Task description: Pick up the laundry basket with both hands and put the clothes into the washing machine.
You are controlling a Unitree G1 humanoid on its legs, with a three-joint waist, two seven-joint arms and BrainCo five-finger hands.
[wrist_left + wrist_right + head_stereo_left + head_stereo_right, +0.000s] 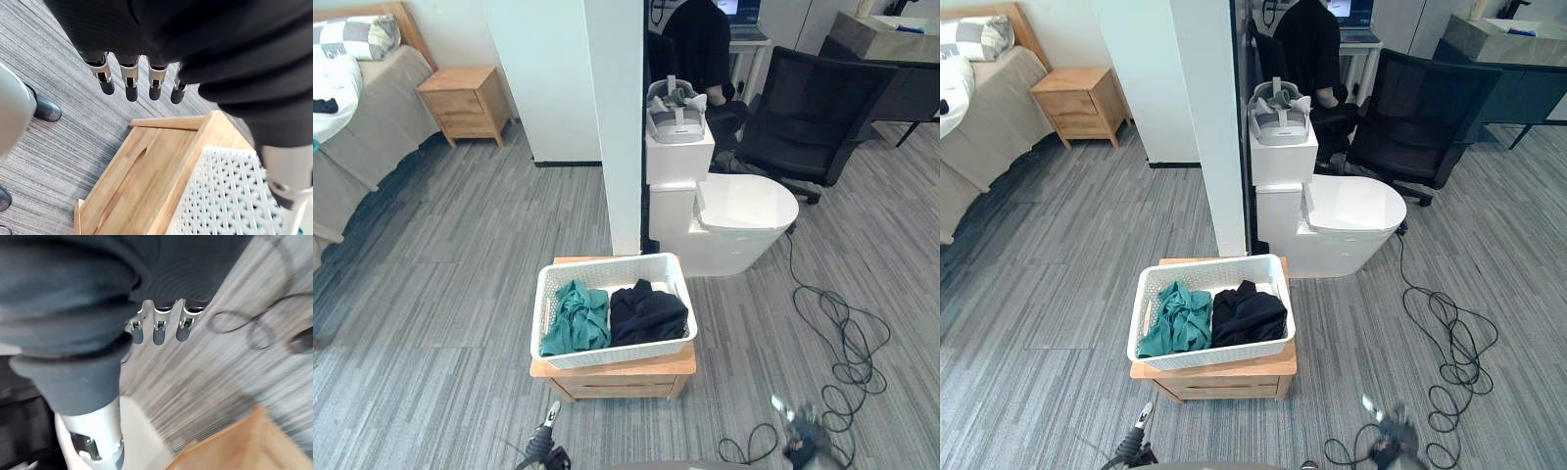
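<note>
Nothing of the task is done yet, as we read it. Grey plank floor (pixel 440 294) all round, a bed (pixel 362 117) far left, a black office chair (pixel 813 108) and a white toilet (pixel 744 211) beyond the work. In front of us a low wooden desk (pixel 617 384) carries the white laundry basket (pixel 607 354), which sits square on the top and is untouched. The clothes are all inside it: a teal garment (pixel 576 318) on the left half, a black garment (pixel 648 313) on the right, the two touching in the middle. The left hand (pixel 142 44) hangs low near the desk's front left corner, over the floor in front of the wood and apart from the basket wall; its fingers (pixel 130 83) are straight and relaxed, holding nothing. The right hand (pixel 161 289) is low on the other side, over bare floor and well apart from the basket; its fingers (pixel 161 328) are likewise straight and empty. So everything is left: bring both hands to the basket's two short sides, grip under the rim, lift it off the desk, carry it, and move the clothes across. We cannot tell where the washing machine stands. Our judgement: this is the approach to the first grasp.
</note>
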